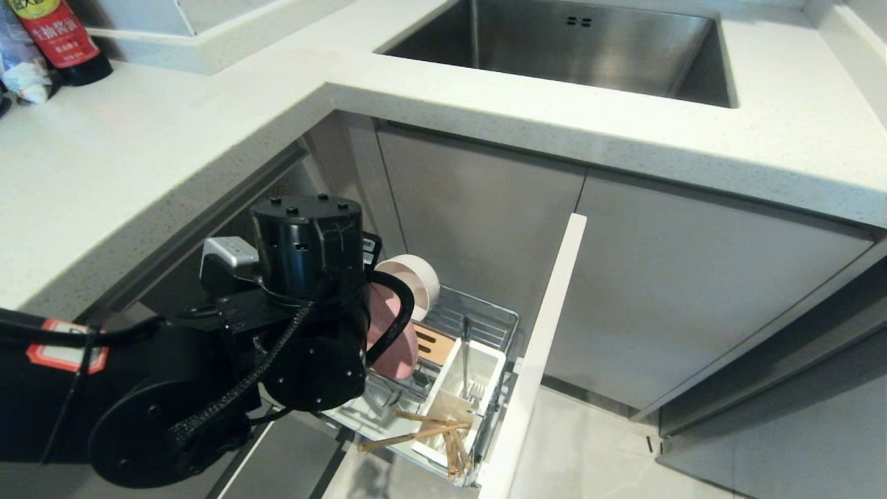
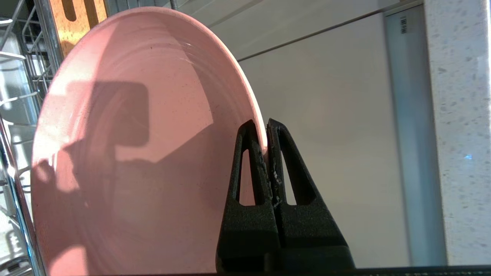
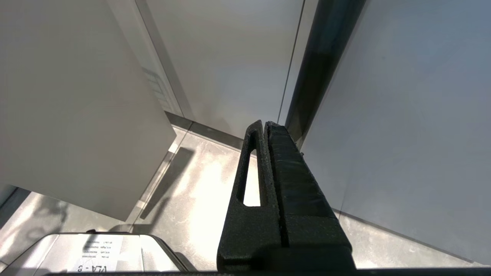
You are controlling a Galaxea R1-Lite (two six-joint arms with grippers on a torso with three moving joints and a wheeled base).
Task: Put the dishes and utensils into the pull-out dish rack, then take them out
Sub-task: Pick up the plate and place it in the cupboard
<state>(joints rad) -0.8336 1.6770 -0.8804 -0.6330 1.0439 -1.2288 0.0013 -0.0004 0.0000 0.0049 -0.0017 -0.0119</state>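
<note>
Left wrist view: left gripper pinches the pink plate rim at its 3 o'clock edge, plate upright in the dish rack. Judged step: unloading or seating the plate; next, keep it upright clear of the wires. Right gripper hangs pressed together, empty

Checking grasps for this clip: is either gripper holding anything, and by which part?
The left gripper is shut on the pink plate, pinching its rim while it stands on edge at the dish rack. The right gripper is shut on nothing.

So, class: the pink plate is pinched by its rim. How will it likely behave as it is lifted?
The pink plate looks rigid and glazed, so probably slippery. The left gripper holds only its edge, so it may swing or slip. It looks ceramic, likely chipping against the dish rack.
</note>
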